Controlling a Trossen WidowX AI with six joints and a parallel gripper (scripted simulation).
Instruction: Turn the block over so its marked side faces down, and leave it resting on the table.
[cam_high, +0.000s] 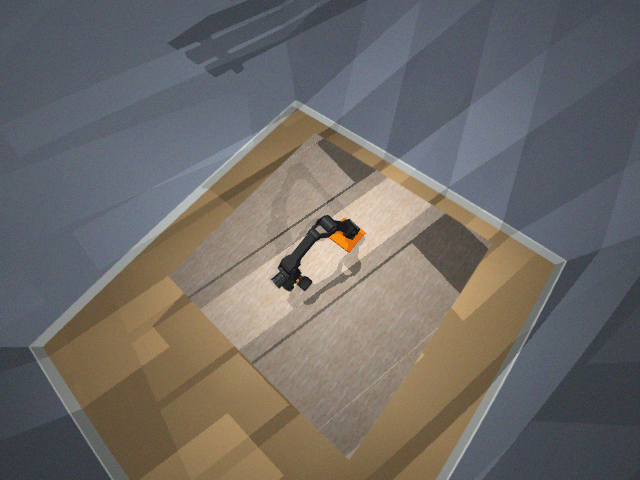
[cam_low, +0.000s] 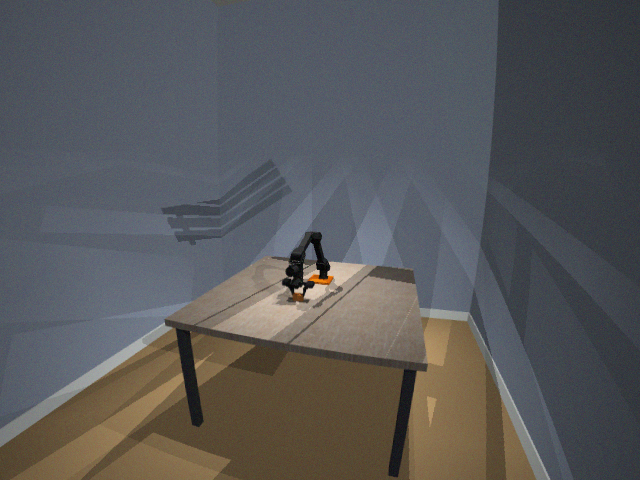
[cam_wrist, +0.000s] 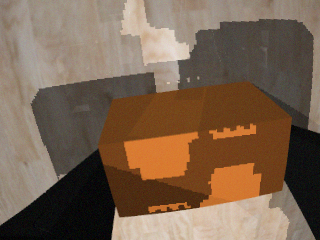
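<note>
Block (cam_wrist: 196, 150) fills the middle of the wrist view, an orange box shape seen slightly from above, its upper face in brown shade and its near face patched with brighter orange where light falls. Dark tool fingers rise from the lower left corner and another dark edge shows at the right side, so the block sits between them; the tool (cam_low: 298, 295) is closed partway onto the block and grips it by 2 opposite sides. No mark can be made out on any face that shows. Pale wood grain of the table (cam_wrist: 60, 34) lies behind the block, crossed by grey shadows. From the exterior view the black arm (cam_low: 309, 253) arches up from an orange base plate (cam_low: 321, 279) and bends down toward the table's middle, where the small orange block (cam_low: 298, 296) shows at the tool's tip, at or just above the surface; whether it touches the table cannot be told. From the top view the arm (cam_high: 302, 250) stretches from the base plate (cam_high: 347, 238) toward the lower left, ending in the tool (cam_high: 292, 281), which hides almost all of the block.
</note>
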